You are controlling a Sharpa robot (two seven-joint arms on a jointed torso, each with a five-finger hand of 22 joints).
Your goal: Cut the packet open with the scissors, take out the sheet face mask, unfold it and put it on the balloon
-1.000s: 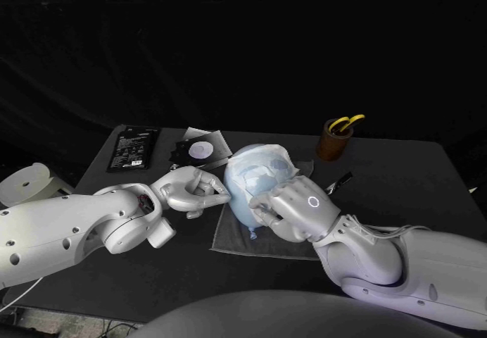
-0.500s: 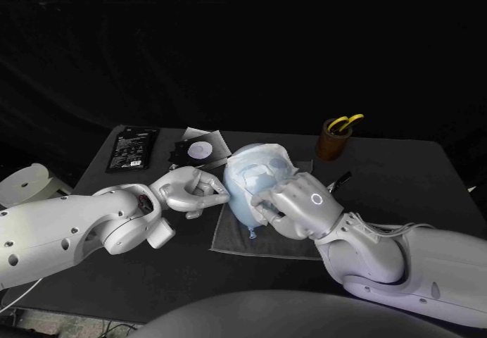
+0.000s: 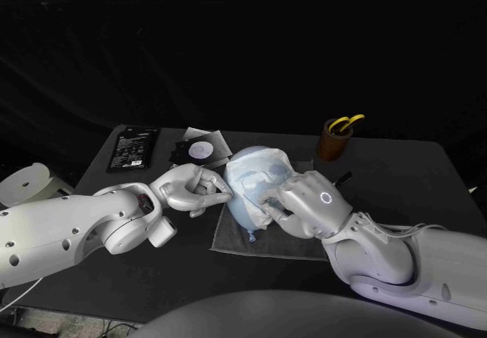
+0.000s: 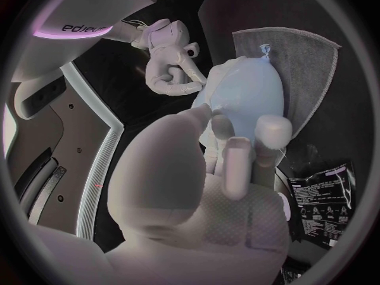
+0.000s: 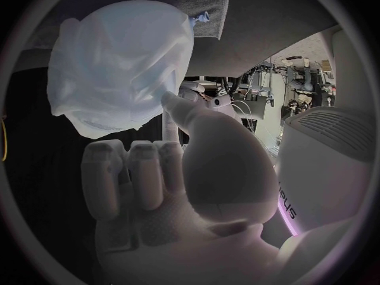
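A pale blue balloon (image 3: 254,179) with the white sheet mask (image 5: 119,63) draped over it lies on a grey towel (image 3: 231,238) in the middle of the table. My left hand (image 3: 193,190) is at the balloon's left side, thumb and fingers (image 4: 269,130) resting against it. My right hand (image 3: 305,208) is at the balloon's lower right, fingers curled in, with the thumb (image 5: 178,107) touching the mask. In the left wrist view the balloon (image 4: 241,98) lies between both hands.
The yellow-handled scissors (image 3: 345,124) stand in a brown cup (image 3: 332,144) at the back right. A black packet (image 3: 134,146) lies at the back left, with a second opened packet (image 3: 203,149) beside it. The towel's edge (image 4: 313,63) reaches past the balloon's knot.
My right hand has shifted a little right and up along the balloon's lower right side, turning at the wrist. My left hand and the balloon have stayed put.
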